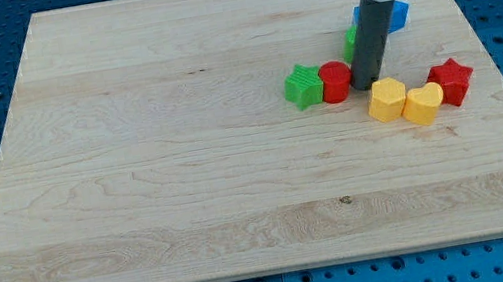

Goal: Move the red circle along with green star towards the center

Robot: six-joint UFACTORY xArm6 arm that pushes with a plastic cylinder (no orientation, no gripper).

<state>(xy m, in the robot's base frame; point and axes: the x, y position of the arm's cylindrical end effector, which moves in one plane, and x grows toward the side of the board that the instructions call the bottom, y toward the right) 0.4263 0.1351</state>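
Observation:
The red circle (335, 82) lies right of the board's middle, touching the green star (303, 86) on its left. My tip (365, 86) stands just to the right of the red circle, at or almost at its edge. The rod (372, 39) rises from there to the arm at the view's top.
A yellow hexagon block (387, 99) and a yellow heart (423, 104) lie just right and below my tip, with a red star (452, 81) beside them. A blue block (395, 14) and a green block (350, 42) sit partly hidden behind the rod. The wooden board (186, 172) ends near the right.

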